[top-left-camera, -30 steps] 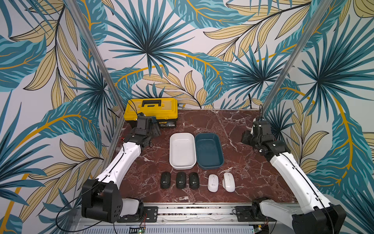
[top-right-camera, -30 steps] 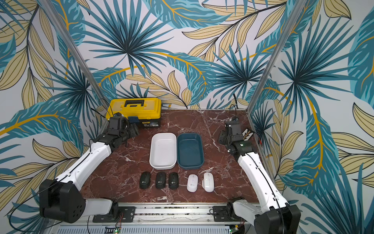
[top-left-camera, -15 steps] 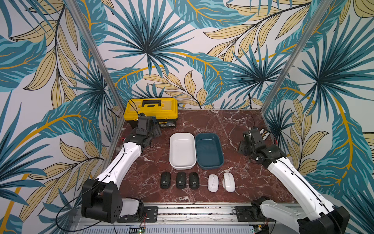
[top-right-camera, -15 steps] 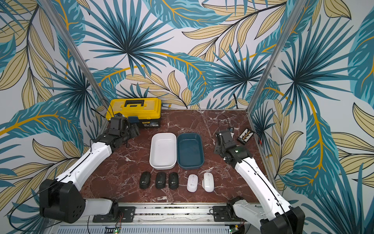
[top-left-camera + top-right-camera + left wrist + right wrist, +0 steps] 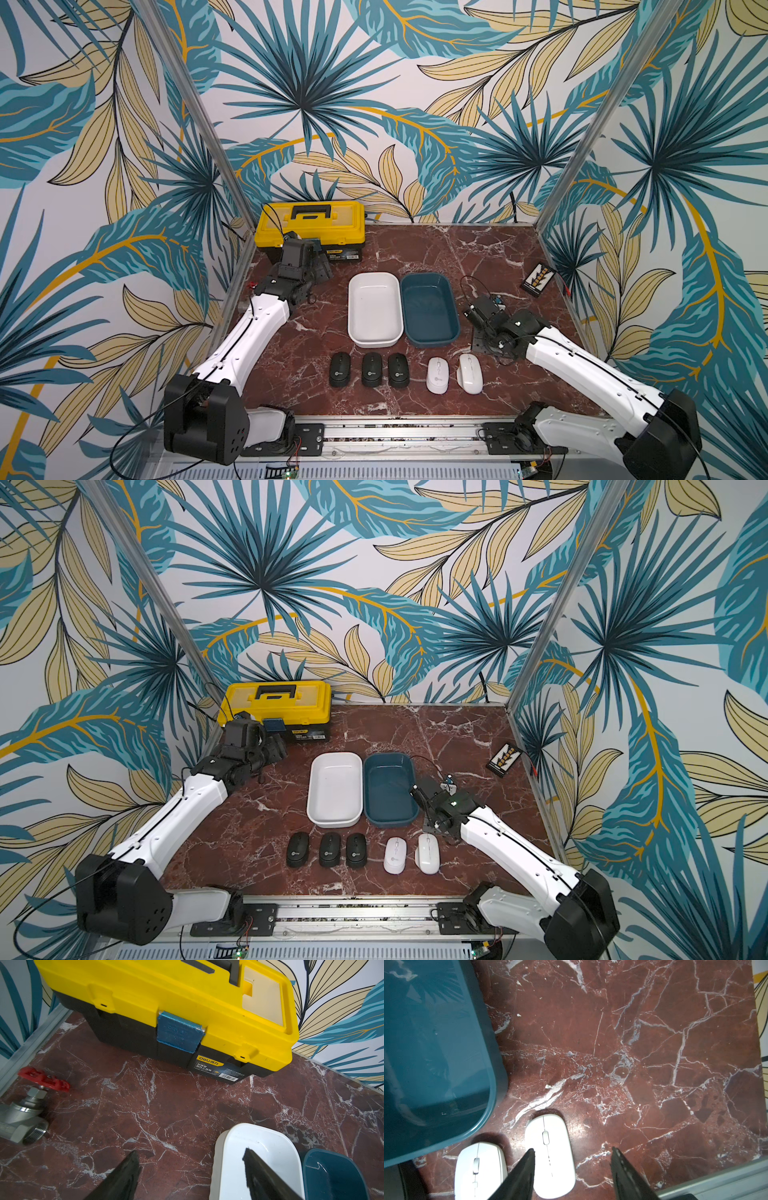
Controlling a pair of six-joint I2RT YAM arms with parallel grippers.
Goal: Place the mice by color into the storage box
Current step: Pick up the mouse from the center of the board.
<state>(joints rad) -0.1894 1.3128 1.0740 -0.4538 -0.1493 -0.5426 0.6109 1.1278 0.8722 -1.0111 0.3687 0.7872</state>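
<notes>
- Lying in a row on the tabletop (image 5: 490, 249), nearer than the white bin (image 5: 374, 311) and apart from it, are three black mice (image 5: 371, 370), logos at their near ends.
- That row runs on rightward past the white bin's near right corner with the short white mouse (image 5: 437, 375) and then the long white mouse (image 5: 469, 373). None of the five touch, and none is in a bin.
- The right gripper (image 5: 572, 1149) hangs right of the white bin at about the level of its near edge. Its fingers are apart and hold nothing, and in the wrist view one fingertip (image 5: 529, 1159) overlaps the long white mouse's edge. It does not touch the mouse; it is well above it.
- The teal bin (image 5: 428, 309) sits just right of the white bin, long sides together. Both are empty.
- The left gripper (image 5: 190, 1150) hovers off the white bin's far left corner, fingers apart, nothing between them.
- A metal valve (image 5: 22, 1122) with a red handle lies further left of the white bin.
- The yellow toolbox (image 5: 311, 224) stands closed, beyond and left of the white bin, at the tabletop's far edge.
</notes>
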